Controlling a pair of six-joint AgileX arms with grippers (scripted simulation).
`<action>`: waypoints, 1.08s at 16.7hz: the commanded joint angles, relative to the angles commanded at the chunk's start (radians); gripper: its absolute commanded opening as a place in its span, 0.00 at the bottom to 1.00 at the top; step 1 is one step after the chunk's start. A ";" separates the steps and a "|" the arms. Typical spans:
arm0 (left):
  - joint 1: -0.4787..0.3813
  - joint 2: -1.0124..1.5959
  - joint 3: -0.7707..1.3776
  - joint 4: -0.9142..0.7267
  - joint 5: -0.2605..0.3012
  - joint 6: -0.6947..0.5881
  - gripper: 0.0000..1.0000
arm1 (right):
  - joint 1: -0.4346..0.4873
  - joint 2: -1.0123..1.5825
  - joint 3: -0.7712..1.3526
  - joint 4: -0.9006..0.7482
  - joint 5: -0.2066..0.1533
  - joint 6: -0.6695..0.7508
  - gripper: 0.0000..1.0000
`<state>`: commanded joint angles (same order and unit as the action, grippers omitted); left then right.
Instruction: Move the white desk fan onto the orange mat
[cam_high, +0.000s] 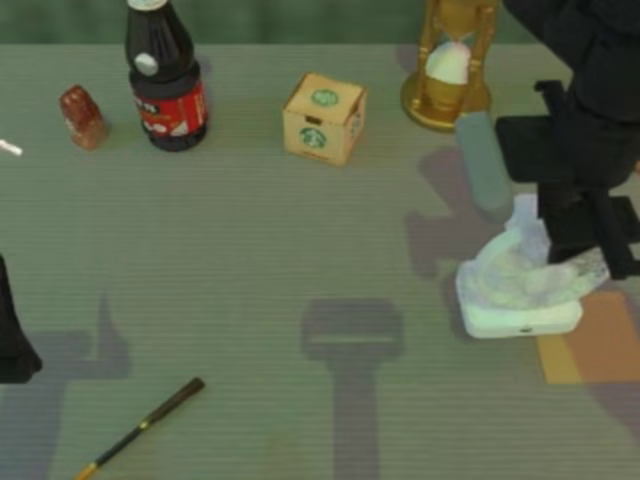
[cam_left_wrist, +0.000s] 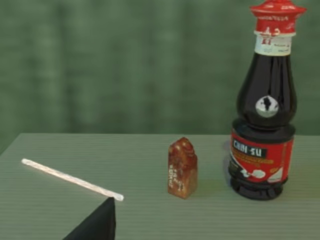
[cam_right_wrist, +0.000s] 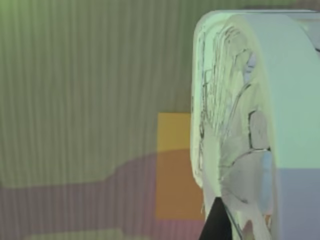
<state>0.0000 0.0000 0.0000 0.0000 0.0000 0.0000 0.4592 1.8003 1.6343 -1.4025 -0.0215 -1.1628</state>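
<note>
The white desk fan (cam_high: 520, 285) is at the table's right, tilted, with its rectangular base (cam_high: 522, 320) toward the front. The base's right end reaches the left edge of the orange mat (cam_high: 592, 342). My right gripper (cam_high: 565, 255) comes down from the back right and is shut on the fan's round grille. In the right wrist view the fan (cam_right_wrist: 250, 125) fills the right side, one black finger (cam_right_wrist: 216, 222) lies against the grille, and the orange mat (cam_right_wrist: 174, 165) shows beyond. My left gripper (cam_high: 12, 345) is parked open at the left edge.
Along the back stand a brown stamp (cam_high: 82, 117), a dark sauce bottle (cam_high: 165, 85), a cardboard box with green logos (cam_high: 324, 118) and a gold hourglass (cam_high: 450, 65). A dark pen (cam_high: 140, 428) lies front left. A white stick (cam_left_wrist: 70, 178) lies near the left edge.
</note>
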 joint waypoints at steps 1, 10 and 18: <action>0.000 0.000 0.000 0.000 0.000 0.000 1.00 | -0.059 -0.036 -0.044 0.009 -0.004 -0.040 0.00; 0.000 0.000 0.000 0.000 0.000 0.000 1.00 | -0.227 -0.157 -0.191 0.038 -0.015 -0.173 0.00; 0.000 0.000 0.000 0.000 0.000 0.000 1.00 | -0.230 -0.145 -0.315 0.177 -0.017 -0.175 0.00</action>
<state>0.0000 0.0000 0.0000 0.0000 0.0000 0.0000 0.2290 1.6549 1.3197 -1.2252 -0.0383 -1.3377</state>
